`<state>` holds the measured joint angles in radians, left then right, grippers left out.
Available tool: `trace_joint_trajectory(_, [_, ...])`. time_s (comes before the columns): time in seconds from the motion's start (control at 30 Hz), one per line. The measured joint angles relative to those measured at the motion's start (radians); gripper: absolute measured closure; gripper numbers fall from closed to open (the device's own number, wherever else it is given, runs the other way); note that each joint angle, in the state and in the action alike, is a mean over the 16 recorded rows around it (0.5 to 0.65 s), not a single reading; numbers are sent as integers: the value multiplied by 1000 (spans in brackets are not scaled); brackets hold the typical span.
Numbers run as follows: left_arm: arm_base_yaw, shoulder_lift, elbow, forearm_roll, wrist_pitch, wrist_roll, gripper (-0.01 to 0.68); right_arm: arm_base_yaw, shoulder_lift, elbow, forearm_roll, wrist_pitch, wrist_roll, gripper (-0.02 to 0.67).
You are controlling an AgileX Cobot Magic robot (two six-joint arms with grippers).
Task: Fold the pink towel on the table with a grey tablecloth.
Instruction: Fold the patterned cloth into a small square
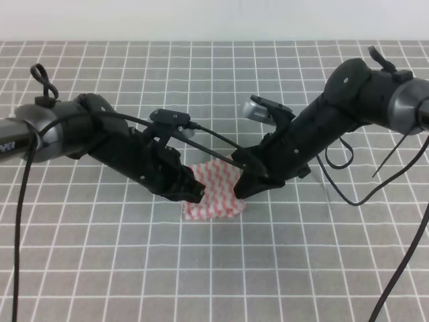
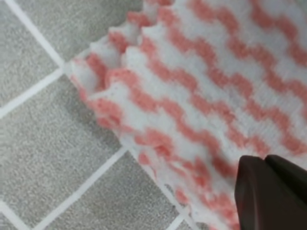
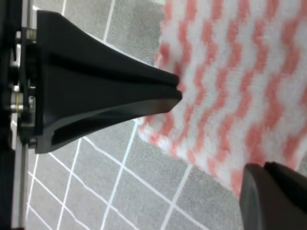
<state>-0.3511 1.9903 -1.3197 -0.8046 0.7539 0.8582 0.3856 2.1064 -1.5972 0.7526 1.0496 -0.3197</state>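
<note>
The pink towel (image 1: 213,191) lies mid-worktop (image 1: 301,268), partly doubled over. Left hand (image 1: 190,191) and right hand (image 1: 244,188) flank its opposite edges, equally near. Right hand is closed; left hand's state cannot be told.

wall (image 1: 201,20): plain white, behind table | light: even, soft shadows

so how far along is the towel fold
Partly done, it seems. The pink towel already shows two stacked jagged edges in the left wrist view, which suggests one fold is made. In hand: the left gripper and right gripper are both down at its opposite sides; whether either one grips the cloth is unclear. Left: any further fold, flattening it on the table with a grey tablecloth and withdrawing.
</note>
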Motion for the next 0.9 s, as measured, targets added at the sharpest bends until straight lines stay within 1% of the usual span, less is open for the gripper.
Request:
trace_joint_trajectory(0.47, [0,0,0,78,-25,-63,673,17,10,0,4,-19,-6,664])
trace_joint_trajectory(0.9, [2,0,0,91,-34,-76,674,24,44,0,2,-46,-7,664])
